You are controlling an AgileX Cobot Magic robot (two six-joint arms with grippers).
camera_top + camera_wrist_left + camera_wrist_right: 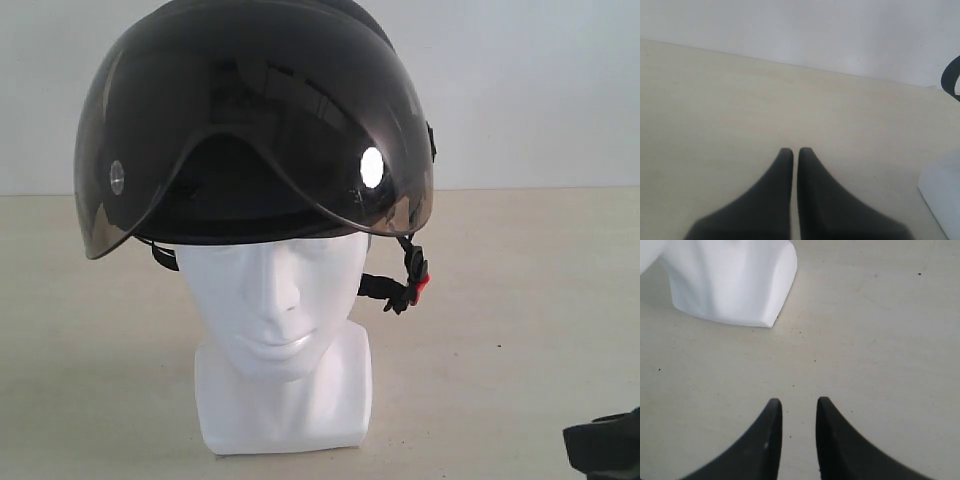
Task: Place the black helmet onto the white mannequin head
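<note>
Noted: helmet (pixel 250 120) seated on the head (pixel 280 300), rim at the brow, visor (pixel 300 190) above the eyes, strap (pixel 405 285) hanging loose at the right. The head stands upright mid-worktop (pixel 520 300) and carries the helmet alone. The left claw (pixel 795 152) has its tips together, empty. The right claw (pixel 799 405) has its tips slightly apart and holds nothing, near the head's base. Neither touches the helmet, so the placing looks done.
</note>
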